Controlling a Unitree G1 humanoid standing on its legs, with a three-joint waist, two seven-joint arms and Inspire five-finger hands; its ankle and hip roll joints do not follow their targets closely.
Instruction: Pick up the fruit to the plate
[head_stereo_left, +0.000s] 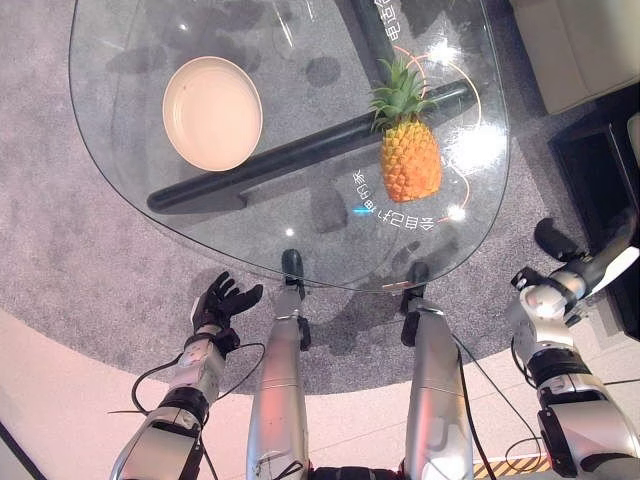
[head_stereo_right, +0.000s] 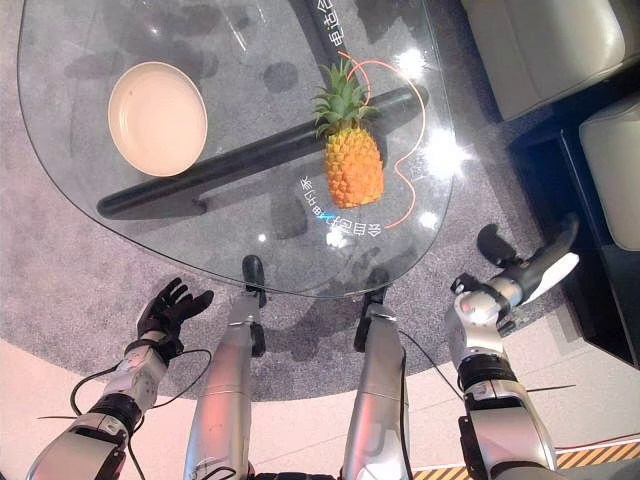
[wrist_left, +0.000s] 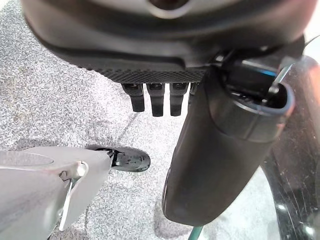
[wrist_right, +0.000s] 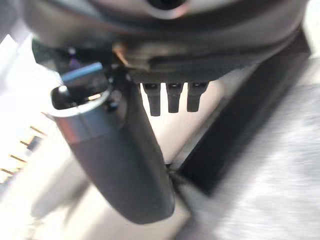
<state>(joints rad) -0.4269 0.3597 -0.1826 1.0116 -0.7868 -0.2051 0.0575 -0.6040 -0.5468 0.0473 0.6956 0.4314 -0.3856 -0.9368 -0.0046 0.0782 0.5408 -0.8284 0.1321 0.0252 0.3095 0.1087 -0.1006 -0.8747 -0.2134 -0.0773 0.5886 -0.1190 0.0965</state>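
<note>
A pineapple (head_stereo_left: 409, 152) with a green crown lies on the glass table (head_stereo_left: 130, 150), right of centre. A round cream plate (head_stereo_left: 212, 112) sits on the table's left part, with nothing on it. My left hand (head_stereo_left: 222, 303) hangs below the table's near edge at the lower left, fingers straight and holding nothing. My right hand (head_stereo_left: 570, 268) is out past the table's right corner, well clear of the pineapple, fingers straight and holding nothing. In the wrist views the left thumb (wrist_left: 220, 150) and right thumb (wrist_right: 115, 160) stand out with nothing between them and the fingers.
A dark bar (head_stereo_left: 300, 150) of the table's base runs under the glass between plate and pineapple. Grey carpet (head_stereo_left: 70, 270) lies beneath. Pale upholstered seats (head_stereo_right: 540, 50) and a black unit (head_stereo_left: 600, 180) stand to the right, close to my right hand.
</note>
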